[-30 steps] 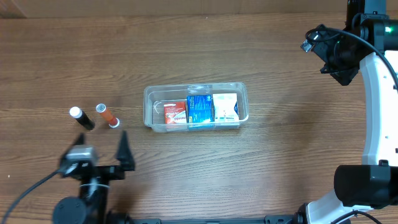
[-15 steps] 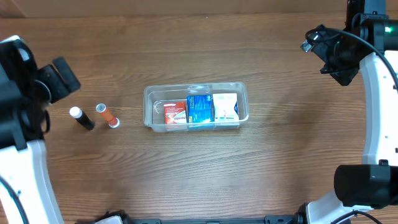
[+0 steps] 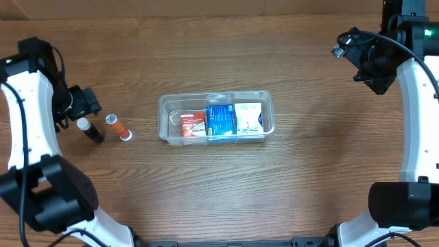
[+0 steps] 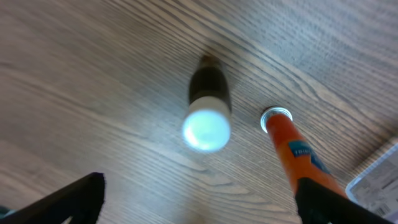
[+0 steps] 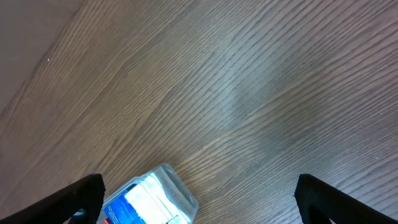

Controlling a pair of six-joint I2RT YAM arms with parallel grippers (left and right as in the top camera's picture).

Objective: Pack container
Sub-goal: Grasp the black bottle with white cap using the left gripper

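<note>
Overhead: the left arm bends in, its left gripper [image 3: 81, 104] well left of the container [image 3: 171, 110], by a black tube [image 3: 90, 130] and an orange tube [image 3: 118, 127]; the right gripper [image 3: 363, 62] hangs up-right of it. The clear, round-cornered plastic container lies lengthwise left-right on the wood table [image 3: 206, 192], three boxes [image 3: 220, 120] inside. Left wrist: jaws wide apart, empty. Right wrist: jaws wide apart, empty, container corner below

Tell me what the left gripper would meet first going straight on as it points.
Most likely the white-capped black tube, nearly centred ahead of the open left gripper; the orange tube sits off-line. Depth is unclear.
</note>
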